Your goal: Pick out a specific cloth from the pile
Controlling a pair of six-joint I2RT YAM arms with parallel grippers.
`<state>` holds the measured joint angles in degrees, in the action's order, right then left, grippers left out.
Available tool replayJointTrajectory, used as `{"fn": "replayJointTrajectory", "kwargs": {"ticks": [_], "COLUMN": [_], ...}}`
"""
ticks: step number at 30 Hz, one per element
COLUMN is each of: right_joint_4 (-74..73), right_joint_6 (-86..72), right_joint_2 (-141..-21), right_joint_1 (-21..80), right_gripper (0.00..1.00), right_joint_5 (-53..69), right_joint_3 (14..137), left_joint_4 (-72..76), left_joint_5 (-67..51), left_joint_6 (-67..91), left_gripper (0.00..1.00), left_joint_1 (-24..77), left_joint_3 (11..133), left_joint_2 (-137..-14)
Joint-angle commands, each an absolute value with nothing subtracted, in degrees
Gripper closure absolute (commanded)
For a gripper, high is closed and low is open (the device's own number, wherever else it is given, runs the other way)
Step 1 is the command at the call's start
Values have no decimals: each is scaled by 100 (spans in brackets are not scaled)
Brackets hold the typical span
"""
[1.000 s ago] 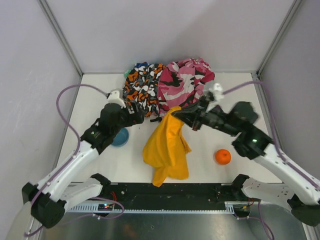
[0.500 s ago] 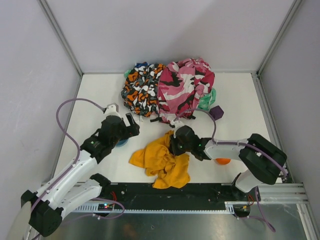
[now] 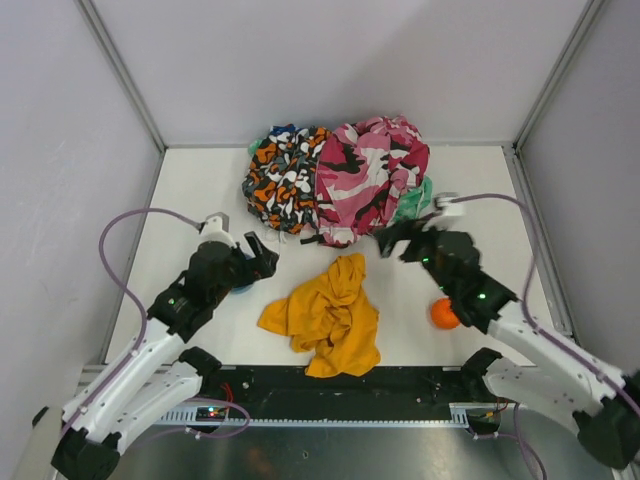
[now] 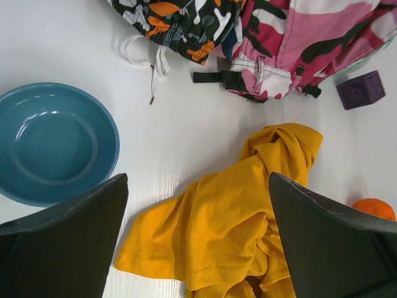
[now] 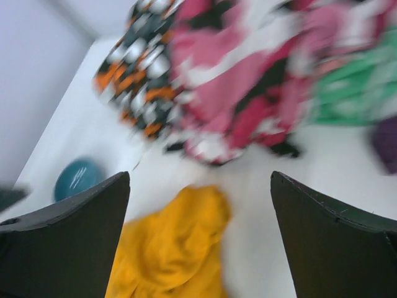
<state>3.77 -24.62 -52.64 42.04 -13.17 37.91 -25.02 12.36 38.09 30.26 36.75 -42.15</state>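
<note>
The cloth [image 3: 325, 315], plain mustard yellow, lies crumpled on the white table in front of the pile [image 3: 340, 175] and apart from it. The pile is an orange-black-white and a pink camouflage cloth heaped against the back wall. My right gripper [image 3: 395, 240] hovers open and empty above the table, right of the cloth and near the pile's front edge. In the right wrist view the cloth [image 5: 173, 248] shows blurred below the gripper [image 5: 198, 177]. My left gripper [image 3: 258, 258] is open over the table left of the cloth [image 4: 236, 223], holding nothing.
A teal bowl [image 4: 53, 143] sits on the table under my left arm. An orange ball [image 3: 445, 313] lies at the right, next to my right arm. A purple block [image 4: 361, 90] and green fabric [image 3: 412, 200] sit at the pile's right edge.
My right gripper opened and let go of the yellow cloth, which now lies in a heap on the table. The right arm rose and drew back to the right. The left arm pulled back slightly.
</note>
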Motion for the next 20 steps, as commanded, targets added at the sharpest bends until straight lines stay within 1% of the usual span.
{"fn": "replayJointTrajectory", "kwargs": {"ticks": [1,4,7,12,20], "right_joint_4": [-896,-1500,-1834,-1982,-1650], "right_joint_6": [-2835,-3068,-3150,-3376,-3162], "right_joint_2": [-4508,-4131,-3827,-3309,-2616], "right_joint_1": [2849,1716,1192,1085,1080], "right_gripper": [1,1,1,1,1], "right_joint_5": [-2173,-2083,-2245,-2693,-2711], "right_joint_3": [3803,3637,3544,3467,3132], "left_joint_4": [-2510,-2574,-2589,-2601,-2615], "left_joint_5": [1432,1653,1627,1485,1478], "left_joint_6": [3859,3824,3756,3691,3670], "left_gripper": [0,0,0,0,0], "left_joint_1": [3045,3041,3041,3041,3040], "left_joint_3": [3481,3404,3418,3563,3695], "left_joint_2": [-3690,-3518,-3509,-3689,-3756]}}
